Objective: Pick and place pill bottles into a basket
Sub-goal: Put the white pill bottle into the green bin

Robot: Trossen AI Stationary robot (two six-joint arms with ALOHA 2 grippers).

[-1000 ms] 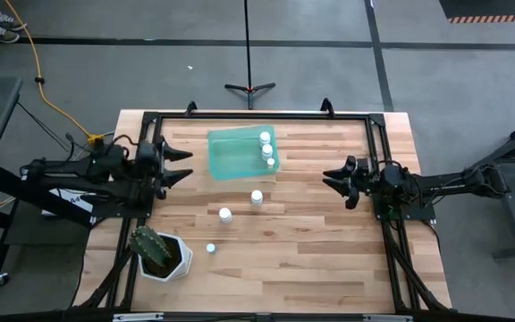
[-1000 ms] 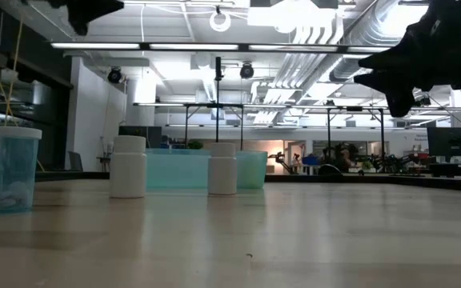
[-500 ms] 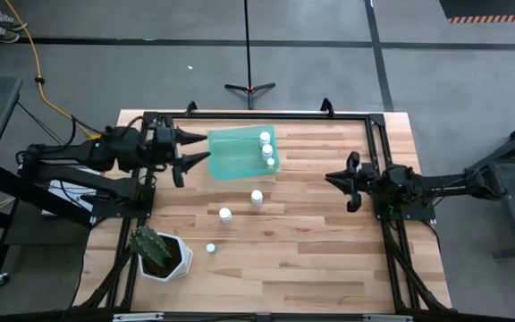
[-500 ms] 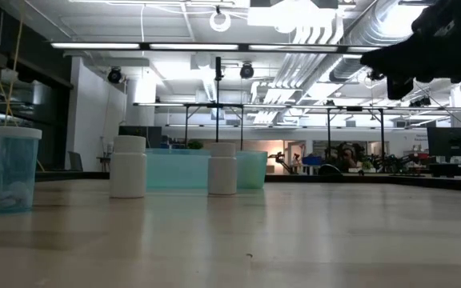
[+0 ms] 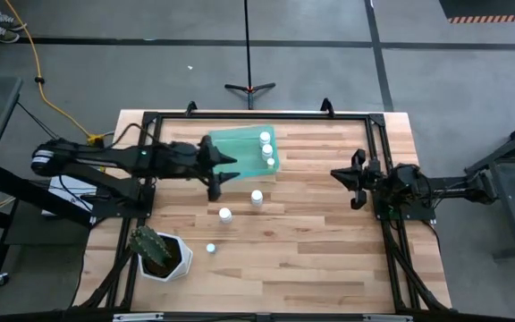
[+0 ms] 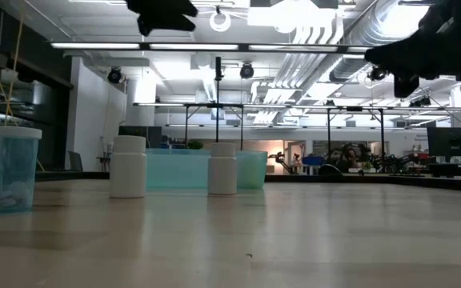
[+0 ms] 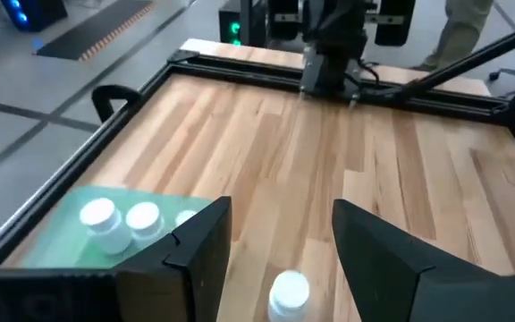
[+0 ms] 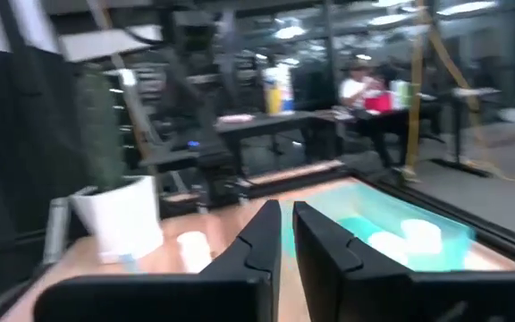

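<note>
High view: left gripper reaches over the near edge of the teal basket, jaws spread, holding nothing. Three pill bottles sit inside the basket at its right end. Three more stand loose on the table: one bottle just below the basket, a second bottle left of it, a third small bottle near the cactus pot. Right gripper hangs at the table's right side, well apart from the bottles.

Left wrist view adds: the loose bottle lies directly between the spread fingers.

Right wrist view adds: jaws nearly closed, only a narrow gap, nothing held.

Low view alone shows the third bottle as translucent blue-green.
</note>
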